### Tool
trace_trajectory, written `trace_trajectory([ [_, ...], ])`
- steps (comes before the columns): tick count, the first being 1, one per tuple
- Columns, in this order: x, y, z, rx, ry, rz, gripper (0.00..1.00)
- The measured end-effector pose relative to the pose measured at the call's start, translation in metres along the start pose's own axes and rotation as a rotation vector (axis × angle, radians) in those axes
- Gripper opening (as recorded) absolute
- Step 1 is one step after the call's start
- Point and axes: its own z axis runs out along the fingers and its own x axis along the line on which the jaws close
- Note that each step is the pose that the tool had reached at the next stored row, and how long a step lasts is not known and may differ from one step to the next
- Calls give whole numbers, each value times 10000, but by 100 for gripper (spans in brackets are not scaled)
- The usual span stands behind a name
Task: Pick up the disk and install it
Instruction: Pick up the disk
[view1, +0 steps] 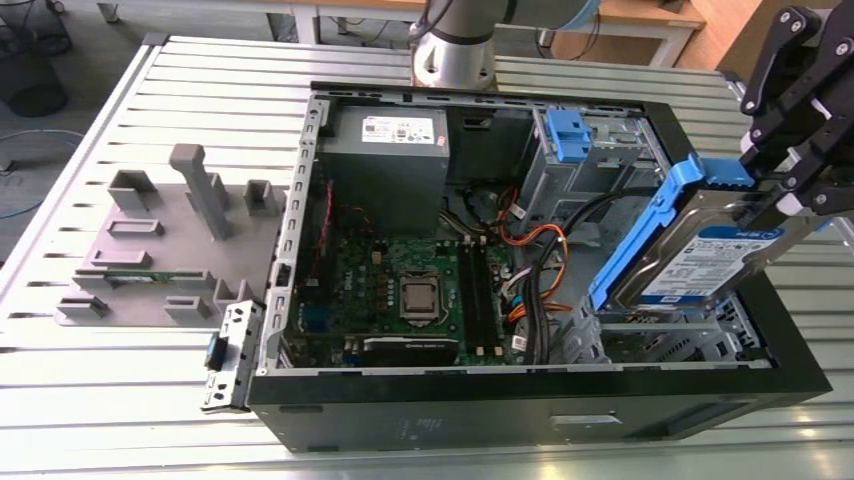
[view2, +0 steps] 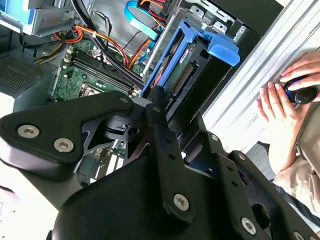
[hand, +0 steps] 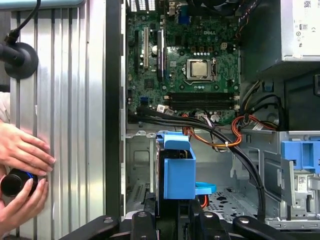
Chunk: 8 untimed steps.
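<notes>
1. The gripper (hand: 172, 212) is clamped on the disk's (view1: 701, 262) upper end.
2. The disk hangs tilted just above the open computer case (view1: 534, 410).
3. It is probably dense, rigid and shock-sensitive; hold its blue-framed edges, not the label.

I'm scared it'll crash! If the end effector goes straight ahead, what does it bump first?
Probably the metal drive cage inside the computer case. The end effector is shut on the disk, which leads, so it would touch first. Depth is unclear.
</notes>
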Motion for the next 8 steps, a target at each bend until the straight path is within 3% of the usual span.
trace_trajectory([
  [3,0,-9,10,-1,5,-220,35],
  [8,-1,-52,42,-2,7,-217,35],
])
